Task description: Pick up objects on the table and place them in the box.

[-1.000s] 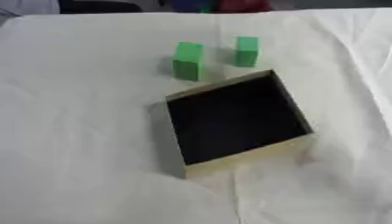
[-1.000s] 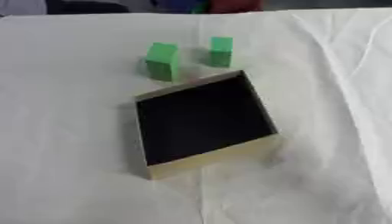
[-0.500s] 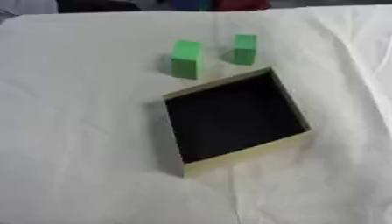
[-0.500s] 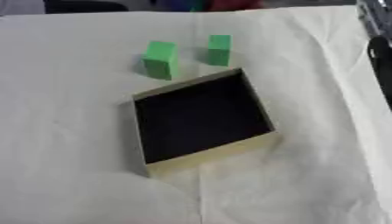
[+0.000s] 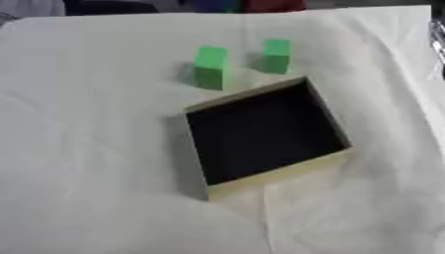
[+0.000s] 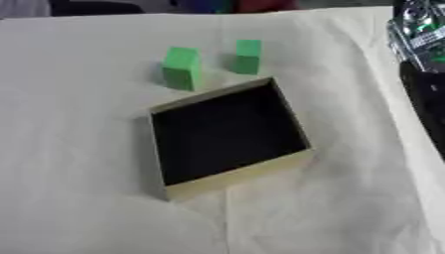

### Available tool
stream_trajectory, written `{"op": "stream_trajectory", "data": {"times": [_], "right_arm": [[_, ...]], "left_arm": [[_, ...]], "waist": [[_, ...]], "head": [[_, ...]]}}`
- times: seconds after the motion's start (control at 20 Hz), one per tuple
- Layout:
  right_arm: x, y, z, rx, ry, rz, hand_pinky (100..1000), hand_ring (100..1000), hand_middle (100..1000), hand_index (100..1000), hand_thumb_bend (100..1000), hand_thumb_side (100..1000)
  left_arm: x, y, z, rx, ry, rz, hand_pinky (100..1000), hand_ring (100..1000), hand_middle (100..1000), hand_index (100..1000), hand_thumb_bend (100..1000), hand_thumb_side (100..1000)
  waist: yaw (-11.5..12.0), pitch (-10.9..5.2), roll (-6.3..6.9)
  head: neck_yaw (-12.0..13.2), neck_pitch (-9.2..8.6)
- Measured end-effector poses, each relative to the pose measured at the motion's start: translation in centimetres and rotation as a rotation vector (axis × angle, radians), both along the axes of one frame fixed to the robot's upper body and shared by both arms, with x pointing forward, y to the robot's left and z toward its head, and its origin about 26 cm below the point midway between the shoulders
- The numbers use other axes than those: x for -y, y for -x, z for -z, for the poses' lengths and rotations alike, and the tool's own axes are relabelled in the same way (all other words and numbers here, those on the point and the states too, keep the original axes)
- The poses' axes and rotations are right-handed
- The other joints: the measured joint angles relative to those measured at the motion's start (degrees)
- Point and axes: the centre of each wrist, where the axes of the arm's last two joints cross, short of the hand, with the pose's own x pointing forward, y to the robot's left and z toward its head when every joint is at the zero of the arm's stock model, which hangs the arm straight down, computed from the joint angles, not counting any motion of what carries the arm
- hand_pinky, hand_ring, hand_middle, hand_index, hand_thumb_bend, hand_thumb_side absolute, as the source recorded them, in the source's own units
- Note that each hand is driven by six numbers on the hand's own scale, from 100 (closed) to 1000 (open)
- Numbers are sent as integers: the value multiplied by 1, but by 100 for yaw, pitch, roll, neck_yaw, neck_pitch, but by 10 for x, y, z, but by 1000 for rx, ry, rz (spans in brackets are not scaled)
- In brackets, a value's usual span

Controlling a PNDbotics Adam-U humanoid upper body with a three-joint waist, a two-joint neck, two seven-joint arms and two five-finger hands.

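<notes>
Two green blocks stand upright on the white cloth behind the box, the larger block (image 5: 210,67) on the left and the smaller block (image 5: 276,55) on the right. The box (image 5: 280,171) has tan walls and a black inside, lies askew at the middle, and holds nothing. A silver and black part of my right arm or hand (image 6: 420,34) comes in at the upper right edge, well apart from the blocks. My left hand shows in no view.
A white wrinkled cloth (image 5: 87,149) covers the table. Its far edge runs along the top, with dark, blue and red shapes (image 5: 235,5) behind it. The cloth's right edge falls away beside my right arm.
My right arm has come further into the picture at the upper right edge. The blocks and the box have not moved.
</notes>
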Motion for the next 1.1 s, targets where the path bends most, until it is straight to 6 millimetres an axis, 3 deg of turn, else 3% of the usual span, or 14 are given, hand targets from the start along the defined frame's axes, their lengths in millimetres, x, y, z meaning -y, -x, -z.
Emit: {"op": "stream_trajectory", "data": {"times": [0.55,1.1], "right_arm": [[-25,-22,36,-77,86,-68,914,993,909,1000,100,1000],[-42,-31,51,-168,77,-187,917,992,910,1000,113,1000]], "left_arm": [[2,-1,-2,2,-6,15,813,705,714,914,311,865],[4,-1,-3,2,-9,24,813,705,715,914,312,864]], "waist": [[48,-3,14],[74,-22,12]], "head": [[-55,0],[-74,1]]}}
